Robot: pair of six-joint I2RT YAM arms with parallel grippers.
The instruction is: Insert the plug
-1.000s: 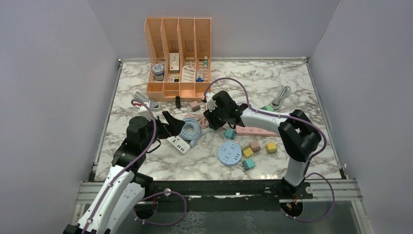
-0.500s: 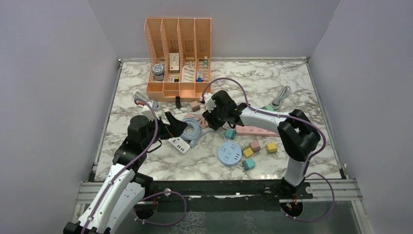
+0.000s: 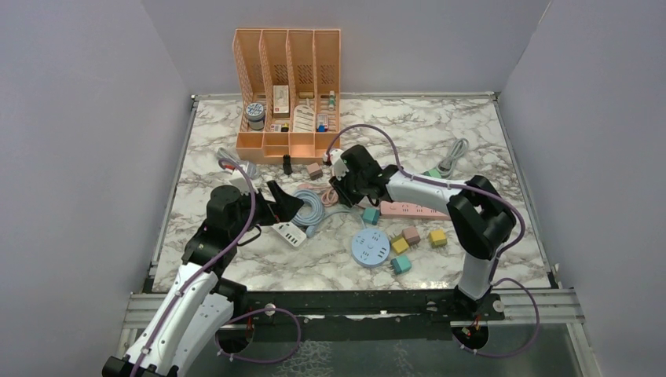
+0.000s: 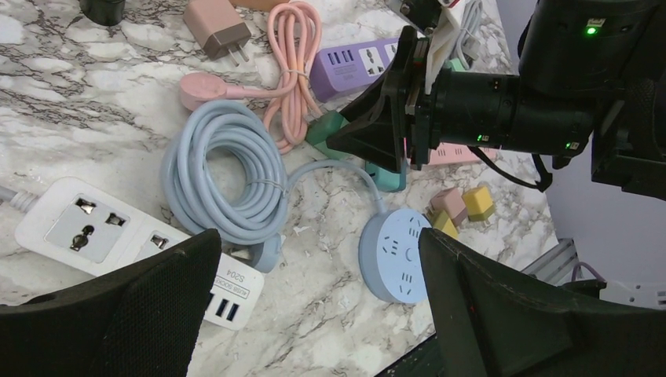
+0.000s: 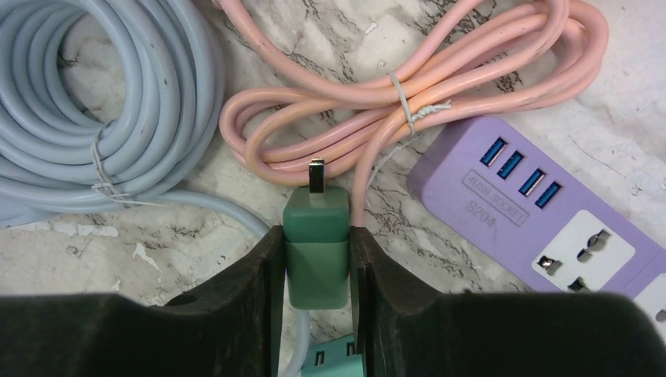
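Note:
My right gripper [image 5: 316, 271] is shut on a dark green plug [image 5: 316, 243], its metal prongs pointing away over a pink cable bundle [image 5: 408, 86]. A purple power strip [image 5: 542, 228] with USB ports and sockets lies just right of the plug. In the top view the right gripper [image 3: 339, 188] is at table centre. My left gripper [image 3: 284, 206] is open and empty above a white power strip [image 4: 102, 236], next to a coiled blue cable [image 4: 224, 177] and a round blue socket [image 4: 397, 255]. The left wrist view also shows the green plug [image 4: 326, 129].
An orange desk organizer [image 3: 287, 86] stands at the back. A pink power strip [image 3: 408, 210] lies under the right arm. Several small coloured adapter cubes [image 3: 401, 264] sit near the round socket [image 3: 371, 248]. A grey cable [image 3: 454, 155] lies at the back right.
My left gripper has moved slightly right, toward the blue cable coil. My right gripper has closed on the green plug.

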